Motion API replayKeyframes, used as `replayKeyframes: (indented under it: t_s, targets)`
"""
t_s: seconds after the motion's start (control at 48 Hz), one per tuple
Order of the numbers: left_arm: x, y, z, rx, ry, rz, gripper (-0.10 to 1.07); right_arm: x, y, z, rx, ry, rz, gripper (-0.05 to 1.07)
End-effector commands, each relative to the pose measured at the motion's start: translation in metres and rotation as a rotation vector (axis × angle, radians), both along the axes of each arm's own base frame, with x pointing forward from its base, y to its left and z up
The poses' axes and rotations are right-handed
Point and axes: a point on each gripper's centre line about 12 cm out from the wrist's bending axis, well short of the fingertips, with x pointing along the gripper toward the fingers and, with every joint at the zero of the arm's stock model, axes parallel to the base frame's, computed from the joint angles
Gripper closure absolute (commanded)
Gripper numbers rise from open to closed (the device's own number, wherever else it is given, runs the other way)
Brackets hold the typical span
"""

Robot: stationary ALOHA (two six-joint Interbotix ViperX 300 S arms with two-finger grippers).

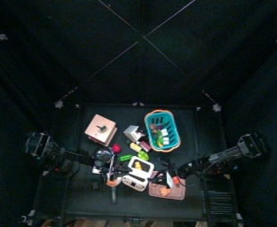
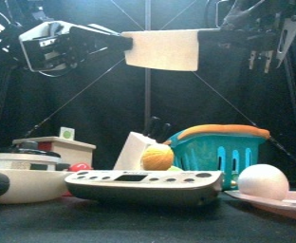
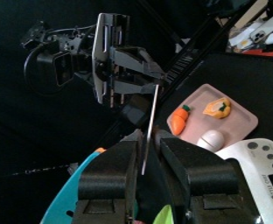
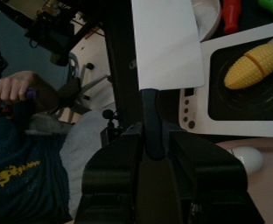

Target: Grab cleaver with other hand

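Observation:
The cleaver (image 2: 163,49) hangs high over the table with its white blade flat to the front view. My right gripper (image 2: 233,36) is shut on its black handle (image 4: 157,122), and the blade (image 4: 163,44) runs away from that wrist. From the other side, my left gripper (image 2: 113,40) meets the blade's free end. In the left wrist view the blade shows edge-on as a thin line (image 3: 145,131) between the left gripper's (image 3: 150,150) open jaws, with a narrow gap still showing beside it. The right gripper (image 3: 115,61) faces it.
Below stand a teal basket (image 2: 220,152), a grey scale (image 2: 144,185), a bowl (image 2: 24,180) and a white egg (image 2: 262,180) on a pink plate (image 2: 284,201). Corn (image 4: 254,61) lies on the scale. A person's hand (image 4: 10,87) shows beyond the curtains.

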Motion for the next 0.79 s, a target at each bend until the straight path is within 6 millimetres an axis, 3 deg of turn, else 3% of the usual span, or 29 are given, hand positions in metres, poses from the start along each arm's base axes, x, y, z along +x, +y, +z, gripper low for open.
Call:
replayKeyframes:
  t_s: [0.0, 0.188, 0.417, 0.771]
  targets:
    - [0.0037, -0.0007, 0.0081, -0.004, -0.032, -0.001, 0.44, 0.0014, -0.0004, 0.0085, 0.006, -0.027, 0.003, 0.44]
    - [0.0037, -0.0008, 0.008, -0.002, -0.033, -0.002, 0.59, 0.0007, 0.0001, 0.0075, 0.006, -0.025, 0.005, 0.44]
    - [0.0031, -0.0006, 0.0071, -0.004, -0.029, -0.001, 0.59, 0.0016, -0.0009, 0.0086, -0.012, -0.033, 0.011, 0.39]
    - [0.002, -0.0003, 0.0062, -0.007, -0.025, 0.0, 0.59, 0.0032, -0.0056, 0.0103, -0.055, -0.044, 0.01, 0.02]
